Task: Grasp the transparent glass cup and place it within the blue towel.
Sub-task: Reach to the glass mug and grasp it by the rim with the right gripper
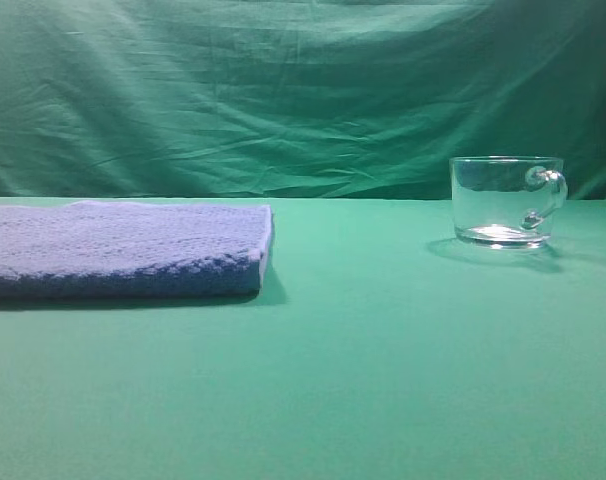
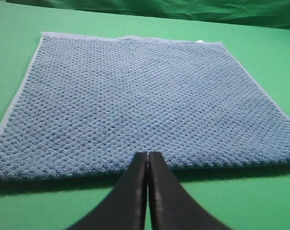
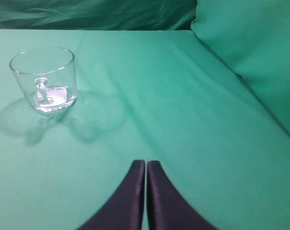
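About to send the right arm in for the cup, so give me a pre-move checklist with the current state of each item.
1. Transparent glass cup upright on the table: ok.
2. Cup empty, nothing in it: ok.
3. Blue towel lying flat with its top bare for the cup: ok.
4. Right gripper opened for a grasp: not ok, its jaws are together.
5. Right gripper lined up with the cup: not ok, in the right wrist view the cup sits ahead and well off to the left.
6. Left gripper out of the way: cannot tell; it is shut, near the towel's edge.
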